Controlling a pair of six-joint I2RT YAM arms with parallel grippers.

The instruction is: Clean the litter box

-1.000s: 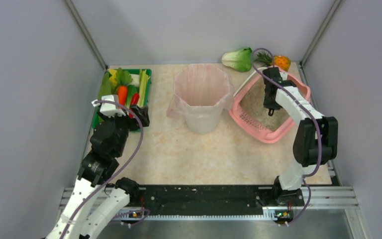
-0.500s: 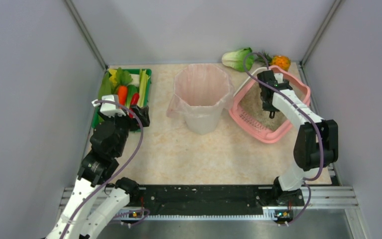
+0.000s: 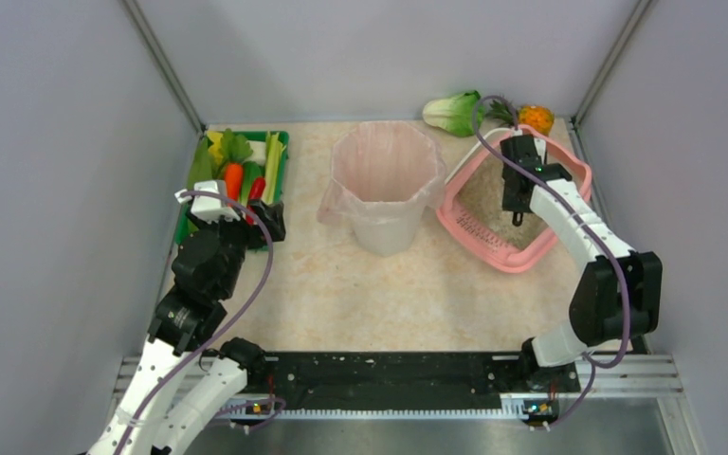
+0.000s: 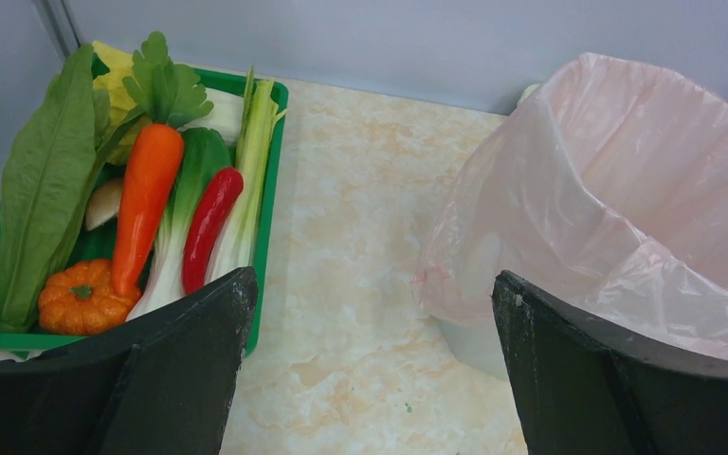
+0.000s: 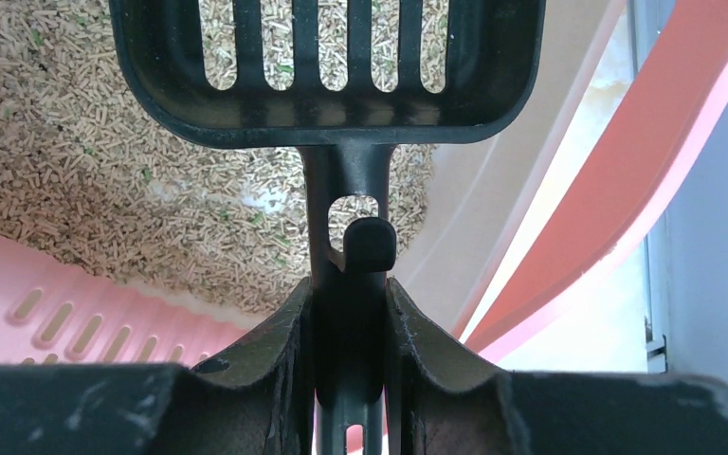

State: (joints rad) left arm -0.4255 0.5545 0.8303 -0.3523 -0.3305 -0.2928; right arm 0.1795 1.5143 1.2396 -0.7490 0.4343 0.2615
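Observation:
The pink litter box [image 3: 482, 234] sits at the back right of the table, holding beige granules [image 5: 85, 180]; its pink rim [image 5: 645, 180] and slotted strip [image 5: 66, 318] show in the right wrist view. My right gripper [image 3: 517, 210] hangs over the box and is shut on the handle of a black slotted scoop [image 5: 327, 71], whose head is above the granules. My left gripper [image 4: 370, 313] is open and empty, high over the table between the green tray and the bin; in the top view it is at the left [image 3: 256, 223].
A white bin with a pink liner [image 3: 382, 185] stands in the middle, just left of the litter box. A green tray of toy vegetables [image 3: 280, 142] is at the back left. A bok choy [image 3: 453, 112] and a pineapple [image 3: 535, 118] lie behind the box.
My right arm has shifted a little to the right over the litter box, its elbow swinging out and toward the near edge. The left arm has not moved.

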